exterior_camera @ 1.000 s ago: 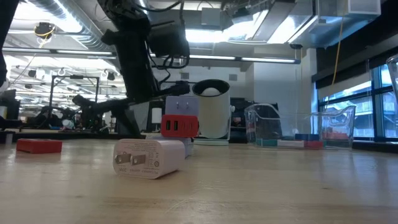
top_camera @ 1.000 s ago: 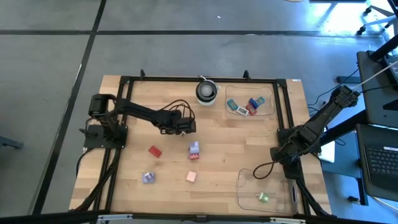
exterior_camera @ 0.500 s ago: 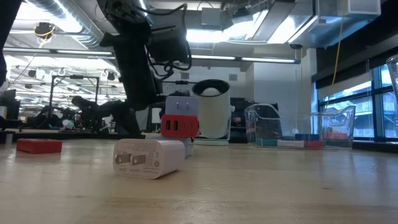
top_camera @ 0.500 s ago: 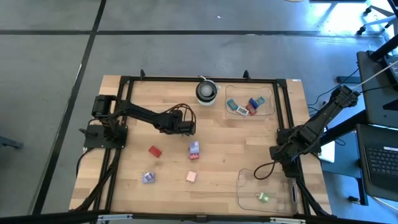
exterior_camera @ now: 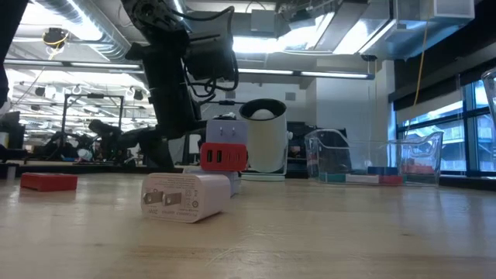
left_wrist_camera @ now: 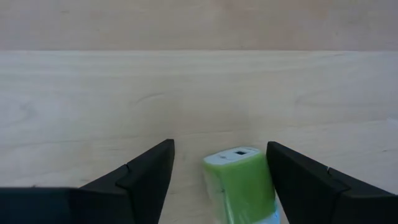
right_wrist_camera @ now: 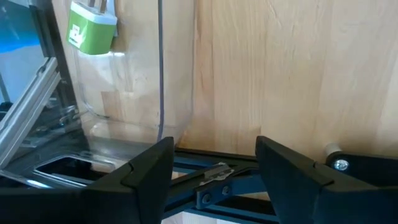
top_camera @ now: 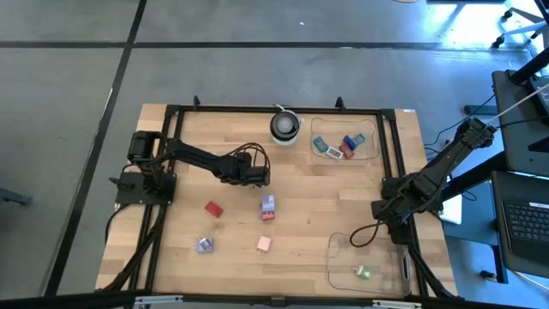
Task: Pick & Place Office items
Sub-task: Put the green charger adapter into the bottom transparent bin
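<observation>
Small blocky office items lie on the wooden table: a red piece [top_camera: 214, 208], a lilac piece with a red one against it [top_camera: 268, 206], a lilac piece [top_camera: 205, 245] and a pink piece [top_camera: 264, 245]. My left gripper [top_camera: 256, 174] is open near the table's middle. In the left wrist view a green piece [left_wrist_camera: 241, 185] lies on the wood between its fingers, close to one finger [left_wrist_camera: 298, 180] and apart from the other. The gripper hides this piece in the high view. My right gripper [top_camera: 380, 212] waits open at the right edge, beside a clear tray [top_camera: 339, 257] holding another green piece [top_camera: 364, 272]. My left gripper stands over the green piece from above, one finger on either side. One finger [left_wrist_camera: 283, 174] is right at the piece's side [left_wrist_camera: 264, 177]; I cannot tell whether they touch. The piece lies flat on the table.
A round white-and-black object [top_camera: 285, 126] stands at the far edge. Beside it a clear tray [top_camera: 371, 153] holds teal, blue and red pieces. A black frame [top_camera: 390, 163] borders the table. Bare wood lies between the loose pieces and the near tray.
My left gripper has sunk a little toward the table; its fingers have stayed open. No piece has moved.
</observation>
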